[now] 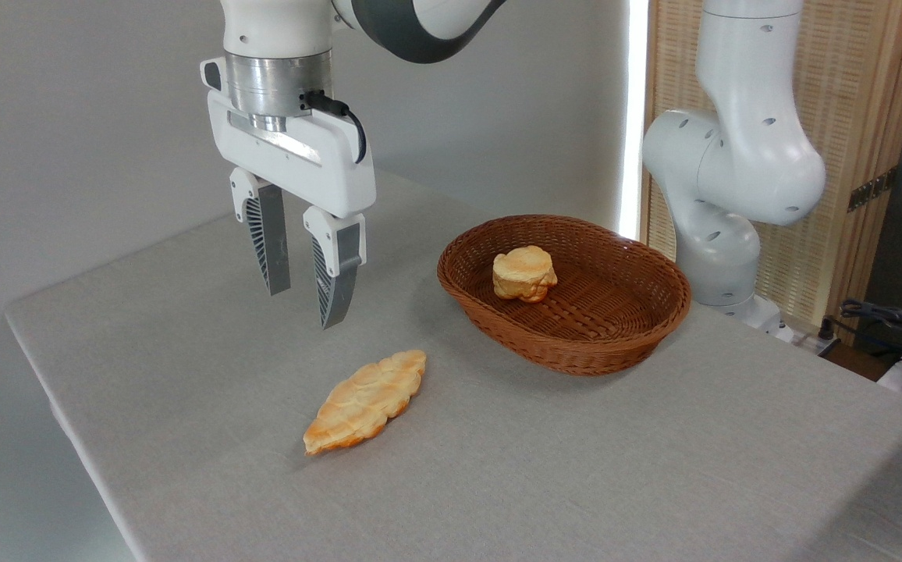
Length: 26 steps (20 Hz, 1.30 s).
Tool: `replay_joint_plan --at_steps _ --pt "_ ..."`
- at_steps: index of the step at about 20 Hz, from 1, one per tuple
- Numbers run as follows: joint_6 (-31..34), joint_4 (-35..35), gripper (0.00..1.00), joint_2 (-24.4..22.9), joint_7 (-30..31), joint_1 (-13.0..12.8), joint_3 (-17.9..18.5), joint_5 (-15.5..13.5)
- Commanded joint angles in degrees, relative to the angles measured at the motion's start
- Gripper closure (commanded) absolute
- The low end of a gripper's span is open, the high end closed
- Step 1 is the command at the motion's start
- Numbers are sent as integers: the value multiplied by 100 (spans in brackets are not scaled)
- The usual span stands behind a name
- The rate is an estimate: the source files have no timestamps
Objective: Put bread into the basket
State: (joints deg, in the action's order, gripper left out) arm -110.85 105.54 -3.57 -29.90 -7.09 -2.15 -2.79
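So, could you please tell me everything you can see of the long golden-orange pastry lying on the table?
The long, leaf-shaped golden-orange pastry lies flat on the grey cloth-covered table, untouched. Its ends are pointed, its top scored into puffy segments, paler in the middle and browner at the near-left tip. It runs diagonally from near-left to far-right, apart from the reddish-brown woven wicker basket to its right, with the open white two-finger gripper raised behind it.

The grey, matt, finely woven cloth covering the surface (576, 468) looks slightly rough. The oval reddish-brown wicker basket (576, 343) shows a ribbed weave with a faint sheen. The long golden-orange leaf-shaped bread (365, 402) has a scored, lightly glazed crust. The small round pale bun (525, 273) looks puffy and matt. The white glossy plastic tool (304, 300) carries ribbed grey fingers (338, 285) under a brushed metal collar (278, 82).
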Motion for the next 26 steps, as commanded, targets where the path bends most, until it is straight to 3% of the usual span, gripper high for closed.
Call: replay_joint_plan --at_steps 1,15,26 --pt "81 -139 0 76 -69 32 -22 -108" --pt "10 335 0 164 -78 76 48 -64" --pt "-68 511 0 796 -86 111 127 -29"
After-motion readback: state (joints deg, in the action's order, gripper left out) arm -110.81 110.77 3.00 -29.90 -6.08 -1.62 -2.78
